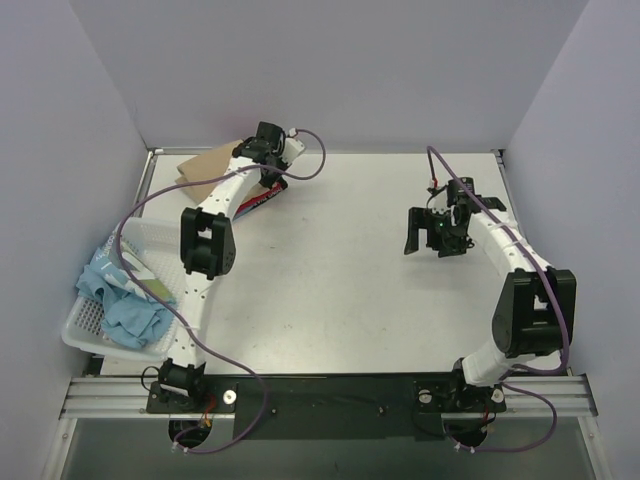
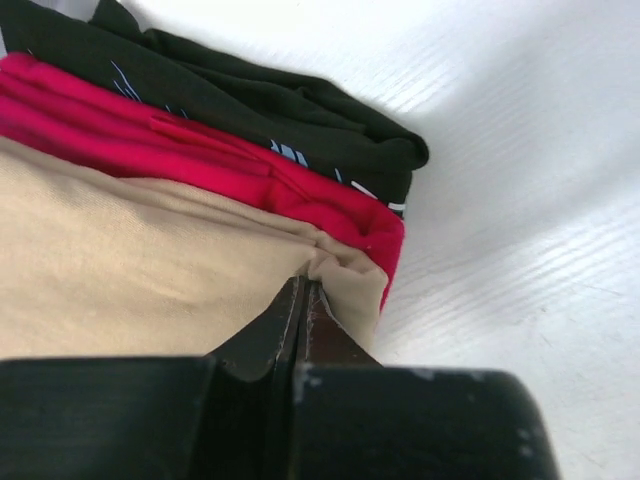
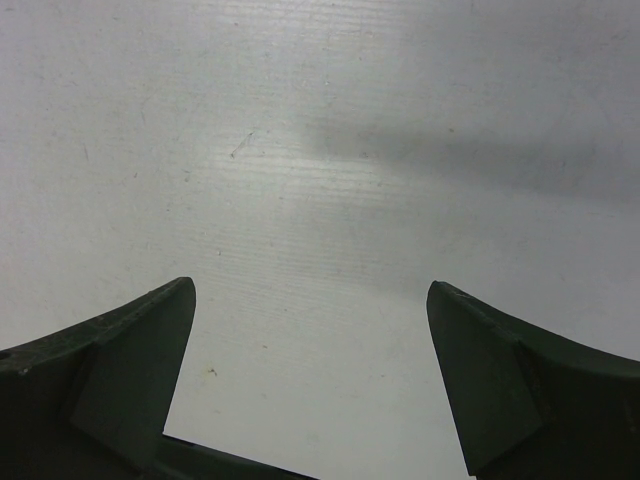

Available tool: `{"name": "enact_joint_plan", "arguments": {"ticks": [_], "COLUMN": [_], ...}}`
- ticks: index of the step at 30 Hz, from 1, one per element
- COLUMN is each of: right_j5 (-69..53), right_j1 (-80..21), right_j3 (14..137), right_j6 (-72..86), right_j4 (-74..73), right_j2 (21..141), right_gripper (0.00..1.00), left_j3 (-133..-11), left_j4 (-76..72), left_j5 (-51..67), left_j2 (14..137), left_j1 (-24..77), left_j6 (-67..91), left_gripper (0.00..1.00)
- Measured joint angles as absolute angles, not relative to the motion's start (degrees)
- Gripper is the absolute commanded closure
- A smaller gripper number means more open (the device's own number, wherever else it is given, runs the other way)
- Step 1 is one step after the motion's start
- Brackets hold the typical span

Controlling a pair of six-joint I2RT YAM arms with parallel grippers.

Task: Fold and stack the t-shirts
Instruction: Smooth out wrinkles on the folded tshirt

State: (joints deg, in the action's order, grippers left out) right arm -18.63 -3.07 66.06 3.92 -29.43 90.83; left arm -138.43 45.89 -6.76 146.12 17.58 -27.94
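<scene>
A stack of folded t-shirts lies at the table's far left. The tan-beige t-shirt [image 2: 120, 270] is on top, the bright red t-shirt [image 2: 180, 150] is under it and the black t-shirt [image 2: 270, 100] is at the bottom. In the top view the tan shirt [image 1: 205, 168] shows beside my left arm, with a red edge [image 1: 262, 197] below it. My left gripper [image 2: 300, 287] is shut, its tips pinching the tan shirt's puckered corner; it also shows in the top view [image 1: 265, 148]. My right gripper [image 3: 310, 330] is open and empty above bare table; it also shows in the top view [image 1: 428, 235].
A white mesh basket [image 1: 85, 335] stands at the table's left edge, holding crumpled light blue t-shirts [image 1: 125, 300]. White walls close the table on the left, back and right. The arm bases sit on a rail [image 1: 330, 395] at the near edge.
</scene>
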Motion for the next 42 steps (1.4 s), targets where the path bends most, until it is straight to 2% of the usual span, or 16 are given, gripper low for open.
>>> {"name": "enact_joint_plan", "arguments": {"ticks": [2,3,5,7,9,10,13,17,20,22,23,29,31,37,42], "right_j5": [-18.37,-18.28,-17.98,-17.63,-17.1,-16.84,-16.49,-15.94,-15.79,-15.77,-15.77,-14.5,-13.3,-8.86,-6.7], "right_j1": [-3.05,-3.03,-3.03,-3.01,-2.96,-2.96,-2.96,-2.92,-2.79,-2.59,-2.55,-2.28,-2.28,-2.26,-2.26], "right_j3": [65.6,65.43,65.19,64.9,63.77,62.67,58.7,51.31,45.32,41.17,38.94,27.55,24.03,13.19,6.22], "right_j6": [3.75,3.66,3.38,3.2,2.96,2.9,2.9,3.27,3.64,3.86,4.08,4.73,4.84,4.97,5.3], "right_j4": [-29.3,-29.26,-28.84,-27.79,-25.5,-24.01,-19.59,-10.92,-4.27,0.05,2.35,14.11,17.72,26.59,29.58], "right_j2": [90.24,89.86,89.23,88.49,87.2,86.17,82.28,75.68,70.89,67.96,66.52,60.95,59.2,52.36,47.81], "right_gripper": [0.05,0.05,0.05,0.05,0.04,0.01,0.0,0.0,0.0,0.0,0.0,0.0,0.0,0.0,0.0], "left_j3": [-137.93,-137.58,-136.27,-132.97,-125.99,-121.97,-105.45,-85.84,-72.88,-64.1,-59.46,-37.5,-33.3,-25.08,-17.87], "left_j4": [46.0,46.15,46.7,47.09,46.37,45.41,41.89,37.32,33.1,29.3,27.68,21.28,18.92,7.27,-2.57], "left_j5": [-6.39,-5.87,-4.38,-1.67,1.69,3.25,8.82,12.93,12.29,9.82,8.34,4.47,2.72,-5.54,-7.31], "left_j2": [144.84,143.96,141.27,136.64,129.12,125.21,108.92,88.6,77.84,72.93,70.83,62.85,59.9,51.35,46.41], "left_j1": [17.98,18.13,18.5,18.79,18.96,18.98,18.83,18.55,18.74,19.46,19.79,18.96,18.57,18.31,18.39], "left_j6": [-28.08,-28.29,-28.64,-28.38,-27.64,-27.38,-27.24,-26.87,-22.74,-18.76,-16.36,-4.75,-2.31,2.72,3.22], "left_gripper": [0.82,0.69,0.53,0.46,0.43,0.43,0.37,0.35,0.34,0.34,0.2,0.16,0.08,0.12,0.12]}}
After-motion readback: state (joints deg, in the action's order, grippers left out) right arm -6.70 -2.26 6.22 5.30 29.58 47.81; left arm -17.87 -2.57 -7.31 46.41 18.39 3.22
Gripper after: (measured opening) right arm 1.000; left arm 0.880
